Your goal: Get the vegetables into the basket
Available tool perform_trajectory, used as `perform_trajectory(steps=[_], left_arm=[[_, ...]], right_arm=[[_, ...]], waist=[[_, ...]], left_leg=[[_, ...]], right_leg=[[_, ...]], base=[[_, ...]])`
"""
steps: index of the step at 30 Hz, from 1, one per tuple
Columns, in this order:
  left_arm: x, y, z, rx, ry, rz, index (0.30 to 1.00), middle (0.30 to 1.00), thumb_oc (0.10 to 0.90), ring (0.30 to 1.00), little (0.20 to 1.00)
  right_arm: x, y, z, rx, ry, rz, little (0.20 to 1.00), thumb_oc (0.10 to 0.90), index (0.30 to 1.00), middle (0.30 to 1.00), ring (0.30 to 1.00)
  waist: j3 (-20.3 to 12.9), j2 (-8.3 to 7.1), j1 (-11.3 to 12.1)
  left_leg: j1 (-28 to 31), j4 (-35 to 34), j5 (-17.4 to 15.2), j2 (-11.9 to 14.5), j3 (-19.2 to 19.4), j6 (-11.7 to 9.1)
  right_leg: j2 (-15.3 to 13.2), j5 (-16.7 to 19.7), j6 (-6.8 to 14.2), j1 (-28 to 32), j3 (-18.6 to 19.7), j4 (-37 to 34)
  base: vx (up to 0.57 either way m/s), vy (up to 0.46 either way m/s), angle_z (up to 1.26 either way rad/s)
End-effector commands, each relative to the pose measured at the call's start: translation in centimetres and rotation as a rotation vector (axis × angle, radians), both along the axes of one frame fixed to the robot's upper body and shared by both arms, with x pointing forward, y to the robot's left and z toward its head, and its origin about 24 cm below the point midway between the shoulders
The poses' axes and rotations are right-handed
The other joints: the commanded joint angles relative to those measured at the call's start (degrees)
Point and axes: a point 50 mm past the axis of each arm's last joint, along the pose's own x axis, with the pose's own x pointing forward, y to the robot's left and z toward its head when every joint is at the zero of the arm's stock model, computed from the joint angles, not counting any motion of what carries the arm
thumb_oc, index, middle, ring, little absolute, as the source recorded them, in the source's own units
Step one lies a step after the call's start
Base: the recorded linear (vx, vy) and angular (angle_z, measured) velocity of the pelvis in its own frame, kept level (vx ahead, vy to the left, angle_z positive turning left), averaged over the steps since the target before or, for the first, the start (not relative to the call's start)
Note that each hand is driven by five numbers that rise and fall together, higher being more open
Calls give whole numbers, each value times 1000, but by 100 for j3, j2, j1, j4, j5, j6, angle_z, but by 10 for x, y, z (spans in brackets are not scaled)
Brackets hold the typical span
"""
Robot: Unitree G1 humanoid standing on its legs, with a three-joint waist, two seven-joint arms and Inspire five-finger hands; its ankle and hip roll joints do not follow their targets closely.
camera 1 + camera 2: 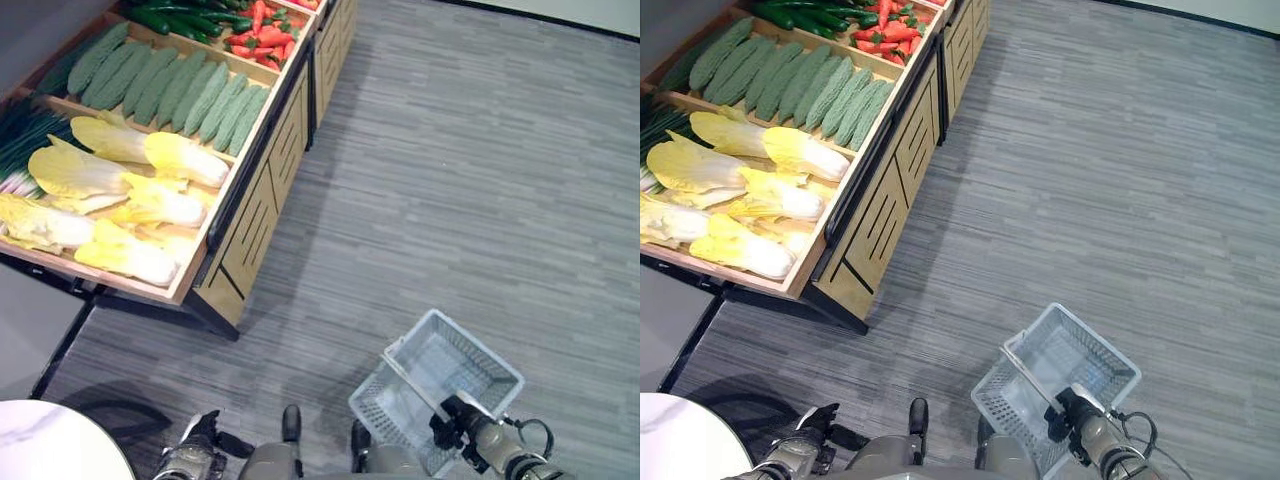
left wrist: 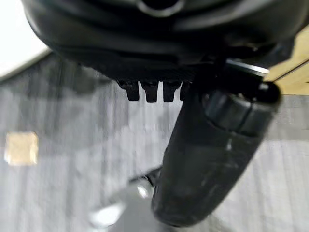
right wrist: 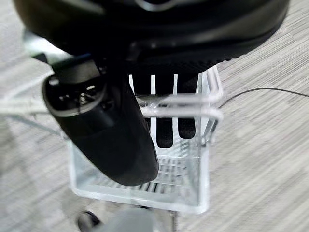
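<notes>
So the right hand has its fingers hooked round the handle of the pale blue-grey plastic basket, thumb folded across in front, and the basket hangs right under it with nothing inside yet. The left hand sits low on the other side, well apart from the basket, holding nothing. Its fingers look spread open, going by the wrist view.

The vegetables are all off ahead and to the left of both hands, up on a sloped wooden stand. Nearest the left hand are the napa cabbages, pale yellow and leafy. I'd guess they're the bulkiest and heaviest, and the loose outer leaves would tear or slip, so take one round the firm middle or white base, not the leaf tips. Beyond them are bumpy green bitter gourds, stiff and easy to wrap fingers round mid-body. Farther still are the cucumbers and red peppers, and the scallions out left.

Stuff in the way: the stand's raised front lip, plus a white round table just beside the left hand.
</notes>
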Motion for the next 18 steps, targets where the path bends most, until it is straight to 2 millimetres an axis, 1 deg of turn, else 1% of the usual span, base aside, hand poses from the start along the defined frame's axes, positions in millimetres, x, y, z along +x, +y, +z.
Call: perform_trajectory(steps=[1, 2, 3, 4, 5, 7, 8, 9, 13, 16, 17, 18], left_arm=[[15, 14, 10, 55, -47, -23, 1000, 1000, 900, 1000, 1000], [17, 14, 10, 54, -52, -25, 1000, 1000, 900, 1000, 1000], [16, 13, 10, 52, -52, -24, 1000, 1000, 900, 1000, 1000], [17, 13, 10, 49, -50, -23, 1000, 1000, 900, 1000, 1000], [17, 13, 10, 49, -50, -23, 1000, 1000, 900, 1000, 1000], [14, 13, 9, 51, -40, -24, 1000, 1000, 900, 1000, 1000], [12, 12, 8, 49, -34, -26, 1000, 1000, 900, 1000, 1000], [10, 11, 7, 46, -25, -26, 1000, 1000, 900, 1000, 1000], [4, 10, 4, 43, -3, -25, 1000, 1000, 900, 1000, 1000], [1, 9, 3, 42, 6, -25, 1000, 1000, 900, 1000, 1000], [0, 10, 3, 42, 13, -27, 1000, 1000, 900, 1000, 1000], [-2, 10, 2, 42, 19, -28, 1000, 1000, 900, 1000, 1000]], right_arm=[[7, -5, 4, -14, -14, -7, 300, 400, 300, 300, 300], [7, -4, 4, -14, -12, -4, 300, 400, 300, 300, 300], [7, -3, 4, -12, -12, -7, 300, 400, 300, 300, 300], [7, -2, 3, -9, -13, -8, 300, 400, 300, 300, 300], [7, -2, 3, -9, -13, -8, 300, 400, 300, 300, 300], [7, 1, 3, -6, -13, 2, 300, 400, 300, 300, 300], [8, 1, 3, -6, -14, 5, 300, 400, 300, 300, 300], [8, 3, 2, 2, -16, 1, 300, 400, 300, 300, 300], [3, 4, 0, 10, -5, -8, 300, 400, 300, 300, 300], [0, 2, -1, 12, 0, -18, 300, 400, 300, 300, 300], [-1, 1, -1, 15, -1, -29, 300, 400, 300, 300, 300], [-2, 0, -1, 17, -1, -36, 300, 400, 300, 300, 300]], waist=[[98, -159, 86], [93, -128, 101], [90, -93, 91], [87, -57, 81], [87, -56, 84], [73, -25, 84], [70, -13, 75], [78, -1, 45], [80, 2, 33], [128, 3, 5], [204, 9, -19], [248, 13, -29]], left_leg=[[29, 213, -952, -49, -17, 152], [93, 157, -961, -70, 44, 172], [184, 41, -946, -92, 75, 192], [238, 0, -954, -145, 128, 221], [239, 0, -955, -145, 131, 222], [301, 0, -1043, -204, 193, 278], [321, 0, -1062, -228, 201, 295], [387, 0, -1117, -274, 214, 341], [499, 0, -1169, -302, 259, 378], [569, 0, -1196, -304, 243, 414], [634, 0, -1216, -305, 257, 443], [686, 0, -1226, -314, 255, 457]], right_leg=[[-485, 625, 588, 193, -395, -199], [-533, 675, 604, 201, -553, -187], [-552, 735, 619, 220, -609, -202], [-595, 891, 676, 213, -687, -200], [-594, 894, 678, 214, -684, -202], [-672, 1024, 734, 246, -781, -231], [-691, 1050, 752, 245, -783, -217], [-702, 1071, 777, 225, -686, -145], [-708, 1089, 800, 229, -623, -46], [-706, 1044, 812, 84, -560, 379], [-730, 1056, 809, -109, -512, 830], [-739, 1071, 814, -198, -475, 1083]], base=[[60, 249, -25], [56, 211, -23], [55, 267, -22], [33, 188, -27], [24, 174, -20], [30, 116, -30], [52, 140, -31], [37, 101, -20], [65, 67, -18], [59, 36, -9], [86, 46, -24], [97, 45, -38]])
